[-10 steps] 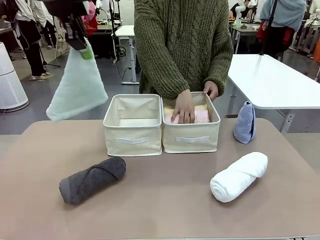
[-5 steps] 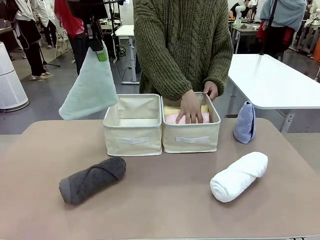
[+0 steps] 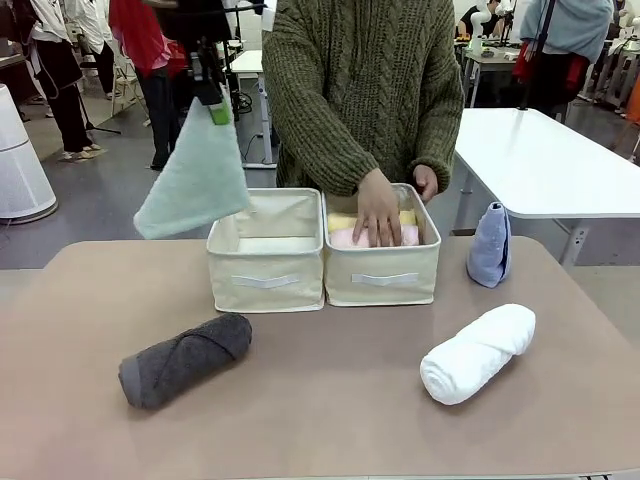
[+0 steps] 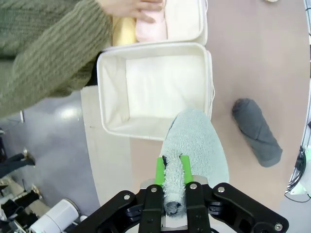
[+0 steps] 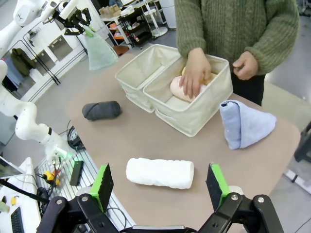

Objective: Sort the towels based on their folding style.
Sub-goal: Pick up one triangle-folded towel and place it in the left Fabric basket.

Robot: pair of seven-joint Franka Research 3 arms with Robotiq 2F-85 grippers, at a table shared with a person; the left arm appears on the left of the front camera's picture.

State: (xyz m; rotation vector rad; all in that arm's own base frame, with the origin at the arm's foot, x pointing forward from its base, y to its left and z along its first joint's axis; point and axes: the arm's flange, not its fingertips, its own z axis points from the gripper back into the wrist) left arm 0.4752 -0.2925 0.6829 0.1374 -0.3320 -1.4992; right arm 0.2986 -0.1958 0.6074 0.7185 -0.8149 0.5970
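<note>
Front view: left jaws pinch the mint towel [image 3: 193, 180], upper left, above the empty bin's [image 3: 265, 262] left edge. Left wrist view: towel overhangs the bin's lower rim; centre it before release. Right wrist view: right jaws spread, white roll [image 5: 159, 173] low centre.

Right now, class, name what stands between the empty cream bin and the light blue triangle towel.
The other cream bin, holding the pink towel and yellow towel under the person's hand; the front view shows it.
</note>
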